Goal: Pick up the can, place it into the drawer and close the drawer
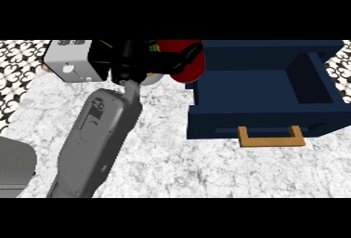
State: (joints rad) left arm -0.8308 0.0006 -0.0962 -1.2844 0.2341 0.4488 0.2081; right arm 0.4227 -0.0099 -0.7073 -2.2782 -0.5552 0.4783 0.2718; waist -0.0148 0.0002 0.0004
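Observation:
The dark red can (179, 65) is at the back of the counter, right against the outer left wall of the open dark blue drawer (247, 83). My left hand (133, 60) reaches up from the lower left, its black fingers beside the can and covering its left side. I cannot tell whether the can rests on the counter or is lifted. The drawer is pulled out toward me, its inside shows nothing in it, and a wooden handle (270, 138) sits on its front. Another grey piece of my left arm (14, 167) shows at the lower left edge.
A white and grey box-like appliance (68, 62) stands at the back left, close beside my left hand. A pale round object (152, 79) peeks out under the hand. The marbled counter (178, 162) spreads in front of the drawer.

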